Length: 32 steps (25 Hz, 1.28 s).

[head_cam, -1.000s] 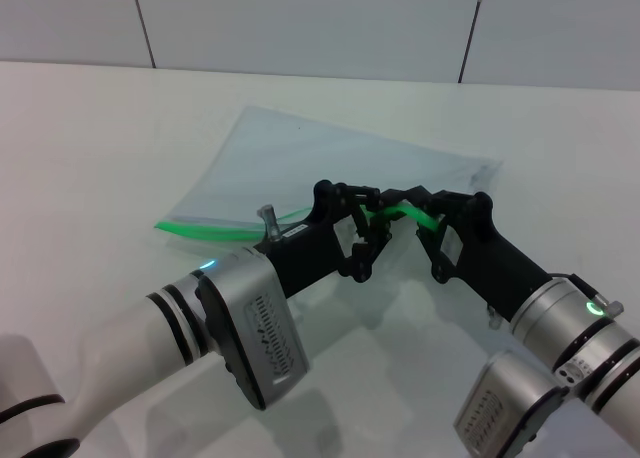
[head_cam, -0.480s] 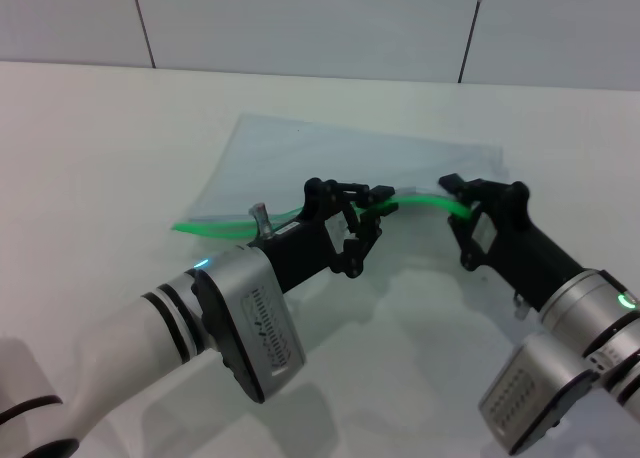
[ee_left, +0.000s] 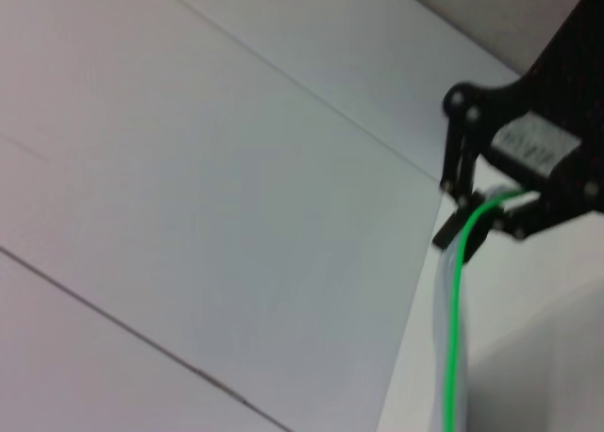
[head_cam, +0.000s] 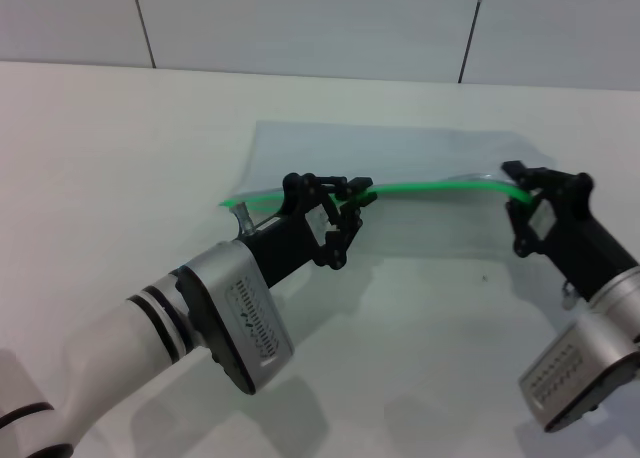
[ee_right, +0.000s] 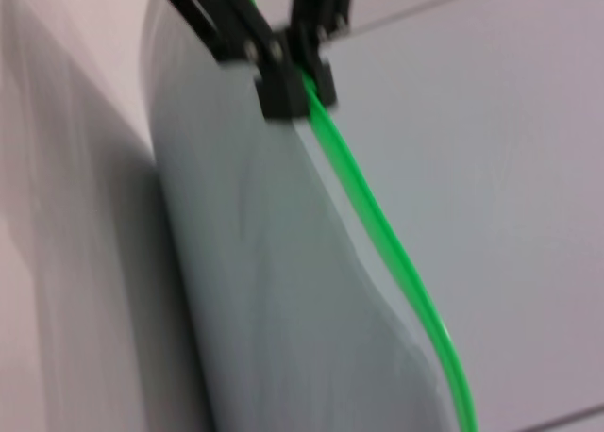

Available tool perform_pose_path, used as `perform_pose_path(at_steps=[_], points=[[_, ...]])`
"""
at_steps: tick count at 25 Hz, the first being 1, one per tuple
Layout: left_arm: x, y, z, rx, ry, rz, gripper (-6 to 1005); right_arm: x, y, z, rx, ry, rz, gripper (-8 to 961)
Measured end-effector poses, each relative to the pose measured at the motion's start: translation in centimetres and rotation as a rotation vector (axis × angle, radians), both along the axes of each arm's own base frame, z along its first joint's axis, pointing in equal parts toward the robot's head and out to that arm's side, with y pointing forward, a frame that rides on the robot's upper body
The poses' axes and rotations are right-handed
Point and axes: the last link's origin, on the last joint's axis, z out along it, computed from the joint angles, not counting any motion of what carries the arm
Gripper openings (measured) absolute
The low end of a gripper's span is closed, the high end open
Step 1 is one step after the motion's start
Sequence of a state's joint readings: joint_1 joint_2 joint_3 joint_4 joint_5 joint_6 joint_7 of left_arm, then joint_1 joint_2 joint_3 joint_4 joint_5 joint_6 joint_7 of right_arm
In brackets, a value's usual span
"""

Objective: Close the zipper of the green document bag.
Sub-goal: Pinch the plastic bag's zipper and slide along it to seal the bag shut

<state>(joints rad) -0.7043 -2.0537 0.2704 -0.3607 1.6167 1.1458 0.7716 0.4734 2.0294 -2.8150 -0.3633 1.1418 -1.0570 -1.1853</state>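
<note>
The green document bag (head_cam: 432,223) is a translucent pale pouch held partly off the white table, its zipper (head_cam: 430,187) stretched as a nearly straight bright green line between my two grippers. My left gripper (head_cam: 350,191) is shut on the strip left of its middle. My right gripper (head_cam: 518,184) is shut on the strip's right end; the slider is hidden in its fingers. The left wrist view shows the right gripper (ee_left: 469,226) farther off on the zipper (ee_left: 453,338). In the right wrist view, the left gripper (ee_right: 288,78) pinches the zipper (ee_right: 377,215) above the bag (ee_right: 255,262).
The white table (head_cam: 120,158) spreads out on all sides of the bag. A pale tiled wall (head_cam: 300,28) rises behind its far edge. Both forearms reach in from the near side.
My right gripper has pulled the green strip's end right, away from the left one. The left gripper shifted slightly left. The strip went from bowed to nearly straight, and the bag turned.
</note>
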Motion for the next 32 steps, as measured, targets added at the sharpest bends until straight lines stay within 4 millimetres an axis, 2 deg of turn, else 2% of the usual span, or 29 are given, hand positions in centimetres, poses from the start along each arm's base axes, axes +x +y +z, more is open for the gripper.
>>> perform_pose_path(at_steps=[23, 32], points=[[-1.7, -0.1, 1.0, 0.056, -0.028, 0.082, 84, 3.7, 0.7, 3.5, 0.117, 0.021, -0.135, 54], [-1.4, 0.4, 1.2, 0.07, -0.043, 0.088, 83, 3.9, 1.0, 3.9, 0.131, 0.046, -0.153, 58]])
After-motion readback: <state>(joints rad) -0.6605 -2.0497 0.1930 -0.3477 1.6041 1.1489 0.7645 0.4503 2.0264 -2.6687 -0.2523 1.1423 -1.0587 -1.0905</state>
